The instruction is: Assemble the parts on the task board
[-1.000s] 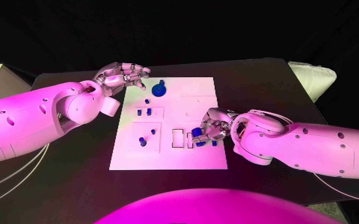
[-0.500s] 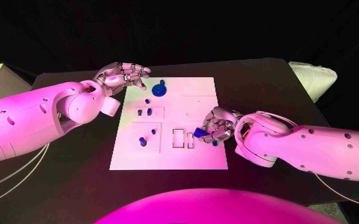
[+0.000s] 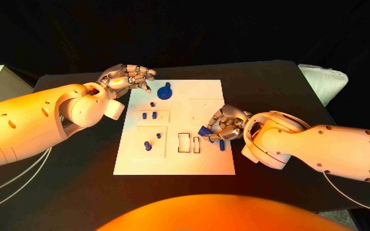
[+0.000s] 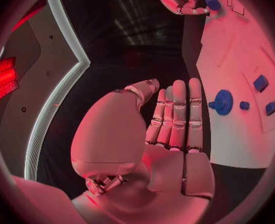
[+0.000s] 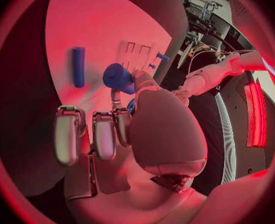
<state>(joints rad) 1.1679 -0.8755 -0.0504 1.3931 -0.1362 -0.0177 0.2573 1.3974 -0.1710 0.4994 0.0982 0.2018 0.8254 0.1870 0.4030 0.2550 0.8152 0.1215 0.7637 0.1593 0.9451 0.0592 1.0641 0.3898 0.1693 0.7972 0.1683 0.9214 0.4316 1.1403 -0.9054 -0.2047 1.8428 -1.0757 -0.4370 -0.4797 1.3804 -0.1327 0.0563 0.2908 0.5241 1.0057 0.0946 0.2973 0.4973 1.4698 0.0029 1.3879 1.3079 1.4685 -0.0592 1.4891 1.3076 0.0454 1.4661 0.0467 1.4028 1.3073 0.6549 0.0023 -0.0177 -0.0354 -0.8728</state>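
Matt white task board (image 3: pixel 174 159), glossy metallic hands (image 3: pixel 127 77)

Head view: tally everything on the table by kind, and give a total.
Blue parts on the task board: 7
Blue part held in the right robot hand: 1
Task board: 1
Robot hands, counting the left robot hand: 2
Total: 11

Dim scene, dark surround; warm light overhead; wrist views red-tinted, fisheye-bent edges.

1 task board (image 3: pixel 208 94), 2 robot hands, several blue parts.
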